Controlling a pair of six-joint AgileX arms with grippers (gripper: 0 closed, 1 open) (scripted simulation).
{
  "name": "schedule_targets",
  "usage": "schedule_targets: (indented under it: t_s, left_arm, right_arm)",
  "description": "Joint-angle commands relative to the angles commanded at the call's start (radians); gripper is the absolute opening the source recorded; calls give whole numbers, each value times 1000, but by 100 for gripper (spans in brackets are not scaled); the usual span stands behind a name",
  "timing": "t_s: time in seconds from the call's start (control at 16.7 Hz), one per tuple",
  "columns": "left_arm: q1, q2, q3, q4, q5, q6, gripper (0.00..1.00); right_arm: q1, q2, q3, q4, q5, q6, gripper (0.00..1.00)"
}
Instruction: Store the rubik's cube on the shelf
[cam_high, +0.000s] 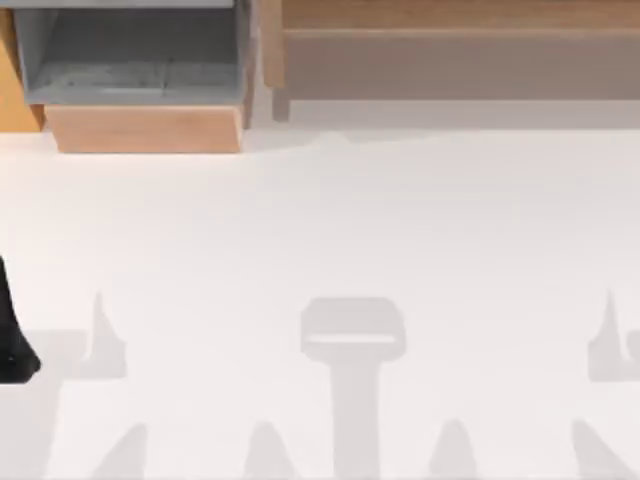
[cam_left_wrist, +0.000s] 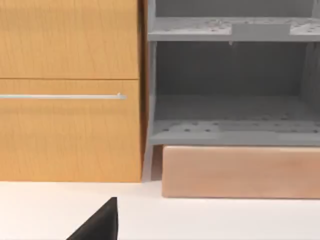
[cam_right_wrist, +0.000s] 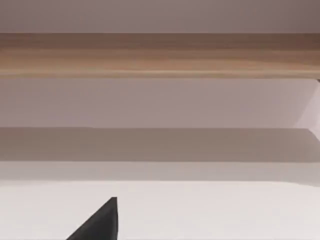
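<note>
Left end effector (cam_left_wrist: 100, 222) is showing as a dark wedge at the edge of the left wrist view, hovering over the white bench (cam_high: 320, 230). Whether it is spread or pressed together cannot be told. Right end effector (cam_right_wrist: 100, 222) is appearing the same way in the right wrist view, a dark wedge over the bench, and its state cannot be told either.

The shelf (cam_high: 450, 40) is standing along the far edge of the bench on the right side of the top view, its tan top board running across and its grey-brown face sitting in shade below. The right wrist camera is facing this shelf (cam_right_wrist: 160, 55) straight on.

Just to the left of the shelf, a smaller wooden box (cam_high: 140, 70) with a grey inside is sitting at the far left of the bench. The left wrist camera is facing it, showing grey compartments (cam_left_wrist: 230, 100) beside an orange-wood panel (cam_left_wrist: 70, 140) carrying a thin silver handle (cam_left_wrist: 60, 96).

A dark part of the left arm (cam_high: 12, 330) is showing at the top view's left edge. Soft grey shadows (cam_high: 352, 335) are lying across the near bench.
</note>
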Motion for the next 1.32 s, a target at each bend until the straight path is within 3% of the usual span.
schedule_targets:
  t_s: [0.24, 0.54, 1.32]
  left_arm:
    - [0, 29, 11, 12, 9, 17, 100]
    - [20, 258, 110, 115, 68, 167, 100]
    - [229, 1405, 666, 706, 292, 968, 100]
  right_arm:
    - [0, 0, 0, 0, 0, 0, 100]
    - [0, 0, 0, 0, 0, 0, 100]
    - [0, 0, 0, 0, 0, 0, 100]
